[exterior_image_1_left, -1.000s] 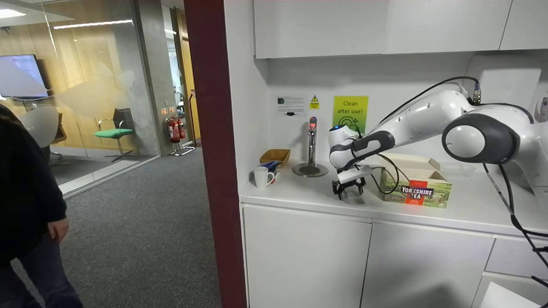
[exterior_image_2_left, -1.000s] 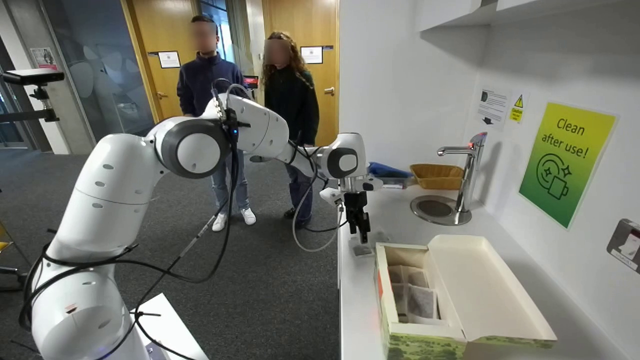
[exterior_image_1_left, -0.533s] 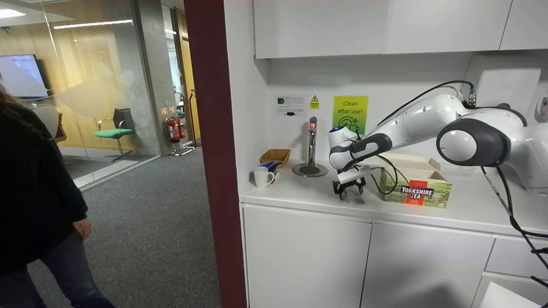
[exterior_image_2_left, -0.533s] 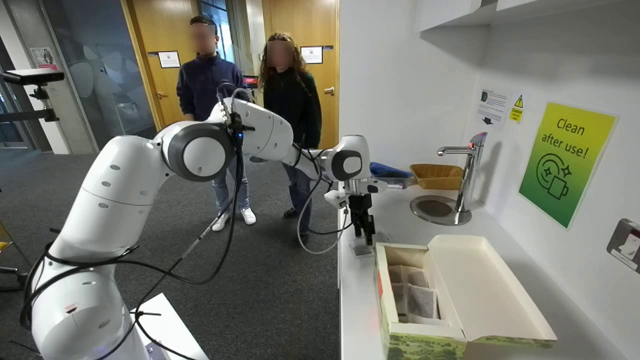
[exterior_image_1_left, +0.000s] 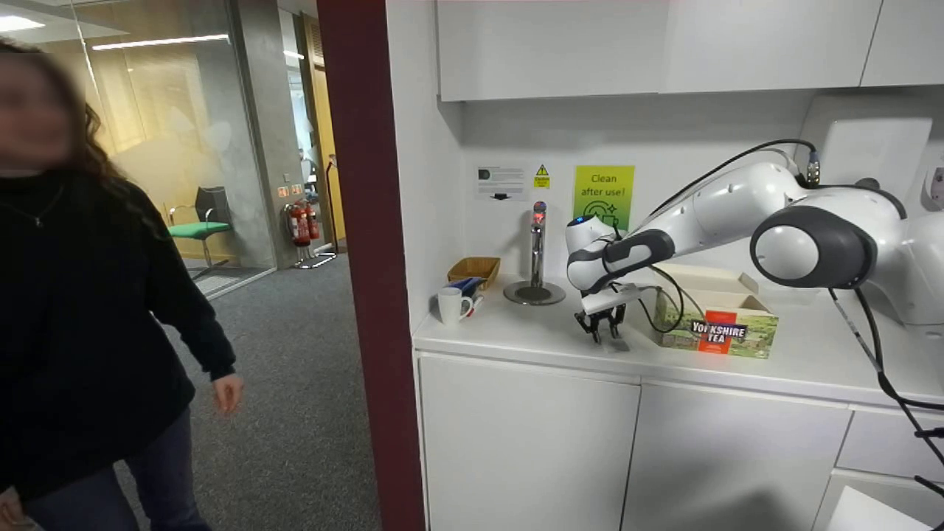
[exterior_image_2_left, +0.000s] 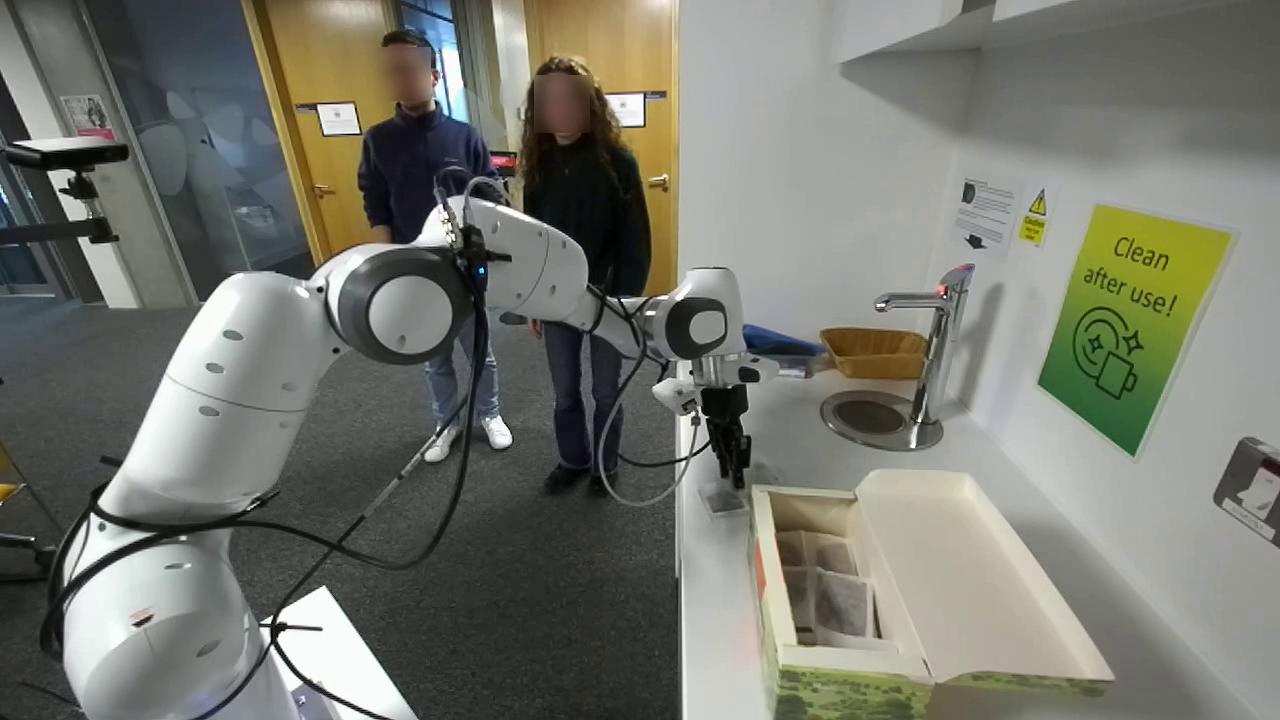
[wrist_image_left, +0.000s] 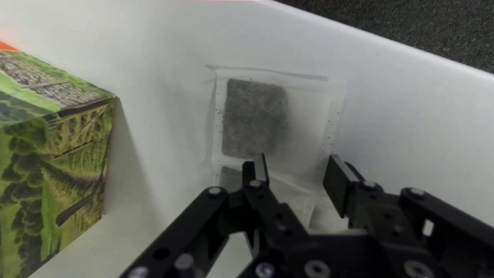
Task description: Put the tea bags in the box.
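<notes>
Two joined pale tea bags show in the wrist view: a whole tea bag [wrist_image_left: 254,119] with a dark square filling, and one partly covered [wrist_image_left: 230,178] by my fingers. They lie flat on the counter, also visible as a tea bag [exterior_image_2_left: 723,498] in an exterior view. My gripper [wrist_image_left: 296,164] points down over them, its jaws apart at part width, no bag visibly pinched. Whether the fingertips touch the bags I cannot tell. Beside it stands the box [exterior_image_1_left: 752,339], lid up; several tea bags [exterior_image_2_left: 843,604] lie inside.
A chrome tap [exterior_image_1_left: 538,254] rises from the counter behind the gripper, with a wicker basket [exterior_image_1_left: 476,271] and a white mug [exterior_image_1_left: 450,305] farther along. The counter edge [wrist_image_left: 386,36] is close to the bags. Two people stand on the floor beyond the arm.
My gripper's fingers have drawn toward each other. Over the last second the arm has shifted slightly toward the wall side. The bags and box have stayed put; a person has moved closer.
</notes>
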Controlling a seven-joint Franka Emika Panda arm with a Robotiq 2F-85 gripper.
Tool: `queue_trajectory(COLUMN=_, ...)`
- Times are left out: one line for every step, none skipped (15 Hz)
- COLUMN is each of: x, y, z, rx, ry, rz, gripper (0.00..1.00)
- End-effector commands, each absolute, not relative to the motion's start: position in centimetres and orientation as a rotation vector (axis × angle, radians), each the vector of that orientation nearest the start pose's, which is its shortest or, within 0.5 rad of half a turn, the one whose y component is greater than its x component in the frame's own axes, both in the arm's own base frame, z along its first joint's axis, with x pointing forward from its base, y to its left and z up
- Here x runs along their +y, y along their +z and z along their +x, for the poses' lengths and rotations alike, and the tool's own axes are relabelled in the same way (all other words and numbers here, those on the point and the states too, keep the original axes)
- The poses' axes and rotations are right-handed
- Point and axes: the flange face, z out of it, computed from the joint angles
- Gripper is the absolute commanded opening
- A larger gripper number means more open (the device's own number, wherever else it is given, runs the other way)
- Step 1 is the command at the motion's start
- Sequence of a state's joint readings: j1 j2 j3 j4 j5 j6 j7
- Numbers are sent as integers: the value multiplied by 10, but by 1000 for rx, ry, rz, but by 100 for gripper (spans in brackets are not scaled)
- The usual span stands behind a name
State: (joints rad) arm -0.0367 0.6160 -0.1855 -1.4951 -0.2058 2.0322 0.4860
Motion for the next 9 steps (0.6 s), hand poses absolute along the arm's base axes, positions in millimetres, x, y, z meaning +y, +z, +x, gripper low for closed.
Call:
queue_trajectory(x=-150, y=317, z=689, rx=1024, ry=67, rz=-3279, gripper=15)
queue_trajectory(x=-150, y=317, z=689, rx=1025, ry=67, rz=-3277, gripper=8)
queue_trajectory(x=-150, y=318, z=689, rx=1026, ry=66, rz=-3276, gripper=1)
queue_trajectory(x=-150, y=319, z=689, rx=1026, ry=65, rz=-3274, gripper=0)
queue_trajectory(x=-149, y=320, z=689, rx=1023, ry=62, rz=-3271, gripper=0)
queue_trajectory(x=-149, y=321, z=688, rx=1022, ry=58, rz=-3269, gripper=0)
queue_trajectory(x=-149, y=322, z=688, rx=1020, ry=58, rz=-3266, gripper=0)
queue_trajectory(x=-149, y=322, z=688, rx=1020, ry=58, rz=-3266, gripper=0)
queue_trajectory(x=-148, y=324, z=687, rx=1019, ry=52, rz=-3266, gripper=0)
